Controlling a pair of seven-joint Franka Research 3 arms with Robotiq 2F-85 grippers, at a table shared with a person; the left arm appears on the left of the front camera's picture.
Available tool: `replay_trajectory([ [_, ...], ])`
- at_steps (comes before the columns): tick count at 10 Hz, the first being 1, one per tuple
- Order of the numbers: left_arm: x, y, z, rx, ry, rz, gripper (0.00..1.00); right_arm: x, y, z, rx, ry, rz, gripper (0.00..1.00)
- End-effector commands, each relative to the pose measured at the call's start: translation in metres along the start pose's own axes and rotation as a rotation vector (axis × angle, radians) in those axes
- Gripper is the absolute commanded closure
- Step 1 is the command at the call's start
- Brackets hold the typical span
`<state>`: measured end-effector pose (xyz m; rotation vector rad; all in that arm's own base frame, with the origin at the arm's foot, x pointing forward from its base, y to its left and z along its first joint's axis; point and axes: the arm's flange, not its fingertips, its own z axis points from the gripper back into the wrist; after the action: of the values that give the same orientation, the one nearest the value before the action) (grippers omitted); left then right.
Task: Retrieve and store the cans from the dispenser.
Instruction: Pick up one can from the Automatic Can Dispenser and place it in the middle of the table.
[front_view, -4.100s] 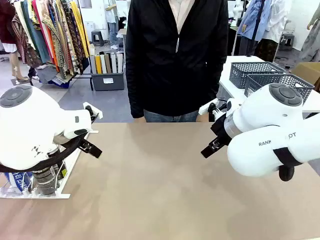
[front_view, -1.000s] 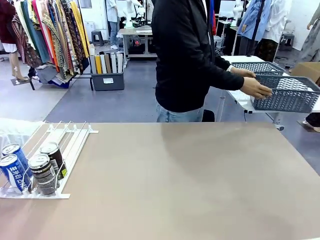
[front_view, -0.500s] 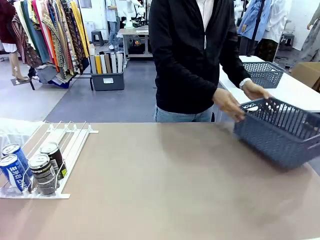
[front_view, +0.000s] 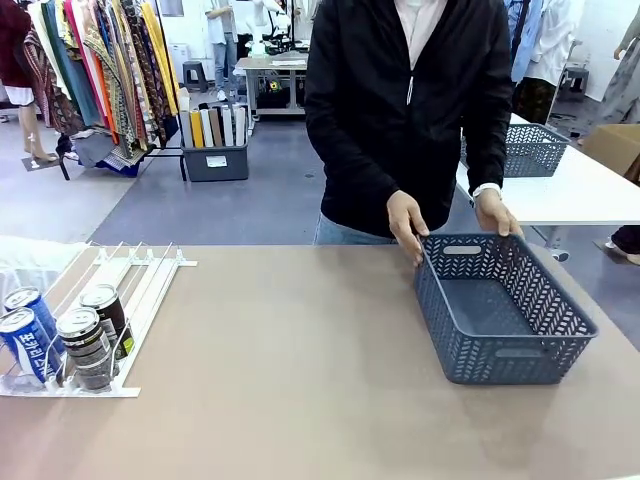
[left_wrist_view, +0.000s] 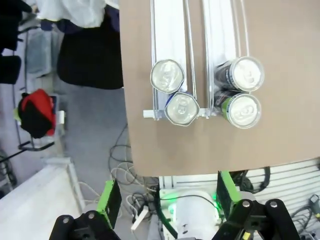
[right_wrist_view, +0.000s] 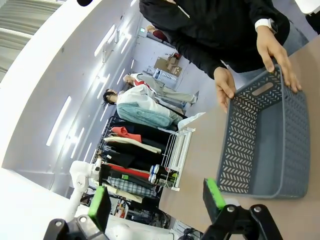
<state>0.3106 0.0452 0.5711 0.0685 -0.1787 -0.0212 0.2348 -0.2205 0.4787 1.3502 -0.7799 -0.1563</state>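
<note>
Cans, four, upright at the stopper end of the dispenser (front_view: 140, 275): two blue cans (front_view: 22, 340), two dark cans (front_view: 88, 340) in the lanes beside them. Probably full and weighty, rigid, smooth-walled, dentable; grip mid-body across the width. Left jaws wide, empty, high above the dispenser; right jaws wide, empty. Basket (front_view: 480, 355) well apart from the dispenser

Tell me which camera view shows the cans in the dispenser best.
The left wrist view: it looks straight down on all four cans, their silver tops clear at the dispenser lane ends. The front view shows them side-on at the picture's left edge, partly overlapping. The right wrist view shows them tiny and far off.
</note>
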Motion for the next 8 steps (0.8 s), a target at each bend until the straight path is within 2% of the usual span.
replay_trajectory([
  [1,0.009,-0.005,-0.018,-0.009,0.023,0.027,0.00,0.005,0.004,-0.001,0.021,-0.017,0.008,0.00],
  [2,0.013,-0.002,-0.035,-0.035,0.026,0.106,0.00,0.005,0.004,-0.001,0.021,-0.017,0.008,0.00],
  [5,0.025,-0.003,-0.083,-0.110,0.098,0.158,0.00,0.005,0.004,-0.001,0.021,-0.017,0.008,0.00],
  [8,0.034,-0.009,-0.117,-0.111,0.131,0.232,0.00,0.005,0.004,-0.001,0.021,-0.017,0.008,0.00],
])
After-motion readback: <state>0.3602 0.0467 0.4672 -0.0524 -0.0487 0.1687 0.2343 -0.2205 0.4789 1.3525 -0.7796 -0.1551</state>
